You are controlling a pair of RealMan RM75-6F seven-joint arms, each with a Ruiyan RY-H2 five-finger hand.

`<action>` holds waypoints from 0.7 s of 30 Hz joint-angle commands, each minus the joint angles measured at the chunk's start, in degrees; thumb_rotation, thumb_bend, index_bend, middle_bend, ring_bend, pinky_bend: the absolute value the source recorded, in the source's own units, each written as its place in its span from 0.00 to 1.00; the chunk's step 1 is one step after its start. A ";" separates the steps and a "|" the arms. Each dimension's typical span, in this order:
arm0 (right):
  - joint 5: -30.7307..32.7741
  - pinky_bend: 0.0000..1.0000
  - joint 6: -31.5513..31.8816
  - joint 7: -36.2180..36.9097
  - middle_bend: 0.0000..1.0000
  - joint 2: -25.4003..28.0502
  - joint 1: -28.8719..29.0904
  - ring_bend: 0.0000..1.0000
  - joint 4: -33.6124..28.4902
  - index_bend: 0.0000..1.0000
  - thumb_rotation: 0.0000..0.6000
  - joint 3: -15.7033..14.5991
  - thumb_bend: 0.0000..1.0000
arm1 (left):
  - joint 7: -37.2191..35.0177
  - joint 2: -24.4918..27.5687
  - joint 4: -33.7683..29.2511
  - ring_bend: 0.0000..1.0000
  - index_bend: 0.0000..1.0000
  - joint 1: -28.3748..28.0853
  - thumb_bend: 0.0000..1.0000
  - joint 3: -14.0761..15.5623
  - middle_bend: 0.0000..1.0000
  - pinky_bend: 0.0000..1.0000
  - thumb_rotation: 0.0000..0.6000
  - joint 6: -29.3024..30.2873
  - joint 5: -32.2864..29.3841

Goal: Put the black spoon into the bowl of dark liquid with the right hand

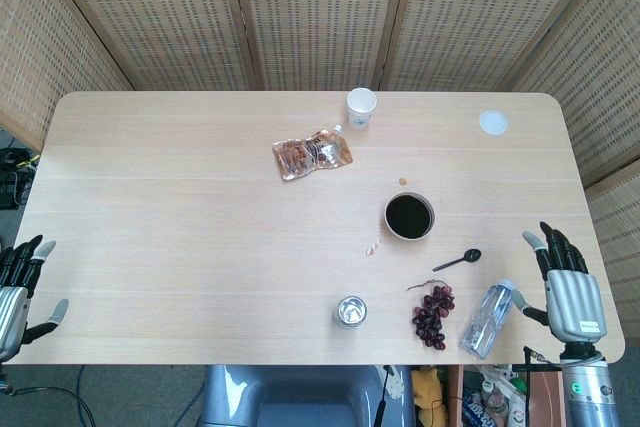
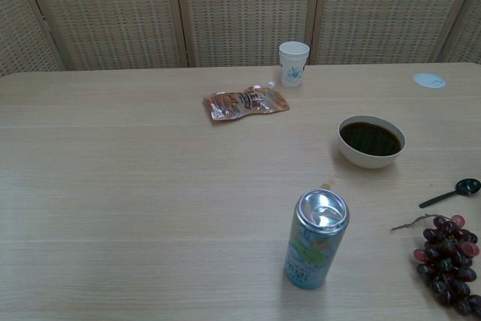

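A black spoon [image 1: 459, 261] lies flat on the table, just right of and below the white bowl of dark liquid [image 1: 409, 216]; the chest view shows the spoon [image 2: 454, 193] at the right edge and the bowl [image 2: 370, 140] left of it. My right hand [image 1: 567, 279] hovers at the table's right front edge, fingers spread, holding nothing, well to the right of the spoon. My left hand [image 1: 19, 287] sits at the left front edge, fingers apart and empty. Neither hand appears in the chest view.
A bunch of grapes [image 1: 433, 314] and a lying plastic bottle [image 1: 488, 318] sit between spoon and front edge. A drink can [image 1: 350, 311], a foil pouch [image 1: 312, 154], a paper cup [image 1: 361, 107] and a white lid [image 1: 492, 123] are also on the table.
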 commanded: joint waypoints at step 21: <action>-1.51 0.45 -9.30 0.42 0.37 4.39 6.25 0.27 -0.75 0.28 1.00 2.27 0.38 | 0.04 0.10 0.10 0.00 0.00 -0.14 0.36 -0.24 0.00 0.00 1.00 -0.15 -0.51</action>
